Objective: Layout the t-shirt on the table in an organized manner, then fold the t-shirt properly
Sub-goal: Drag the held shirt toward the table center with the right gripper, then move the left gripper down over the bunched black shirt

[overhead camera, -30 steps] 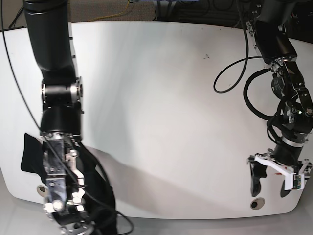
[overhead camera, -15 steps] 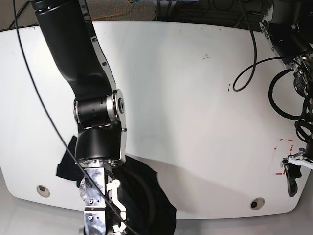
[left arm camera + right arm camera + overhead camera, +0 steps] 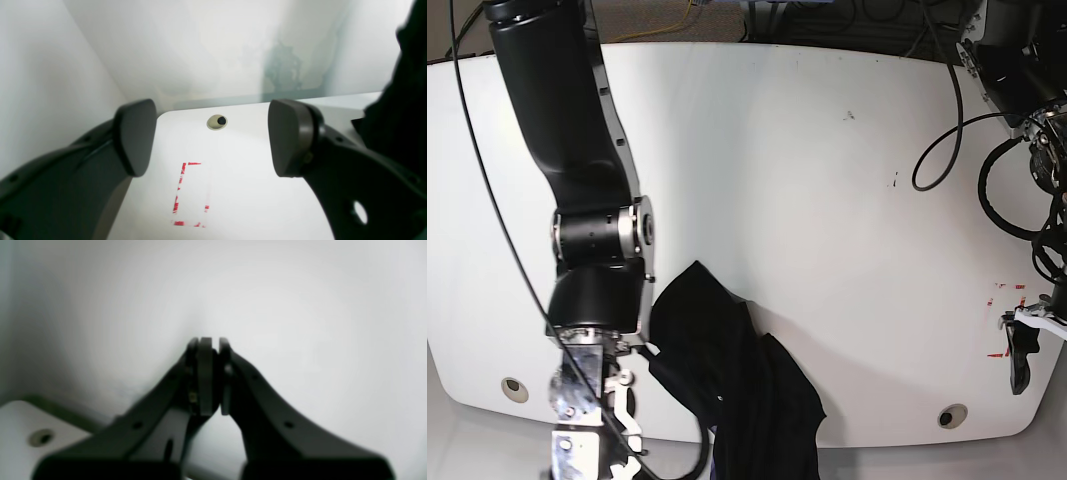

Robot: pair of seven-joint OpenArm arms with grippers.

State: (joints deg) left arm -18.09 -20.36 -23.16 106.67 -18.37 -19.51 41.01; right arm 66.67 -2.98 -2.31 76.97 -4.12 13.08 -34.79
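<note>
Item 1, left gripper (image 3: 213,138): I see its jaws standing wide apart with nothing between them. They hang above the worktop (image 3: 807,200), over the red outline (image 3: 190,195); a round insert (image 3: 217,122) shows in the gap beyond that outline. In the base view only one dark finger (image 3: 1022,365) shows, at the worktop's edge just beside the outline.

Item 2, right gripper (image 3: 208,376): jaws pressed together, with cloth caught between them. In the base view the gripper's tip is cut off at the lower edge.

Item 3, t-shirt (image 3: 737,385): black, partly lying on the worktop, the rest drawn up to the raised right gripper, well apart from the red outline, just beside the right arm (image 3: 592,300). Its raised part shows past the edge in the base view.
</note>
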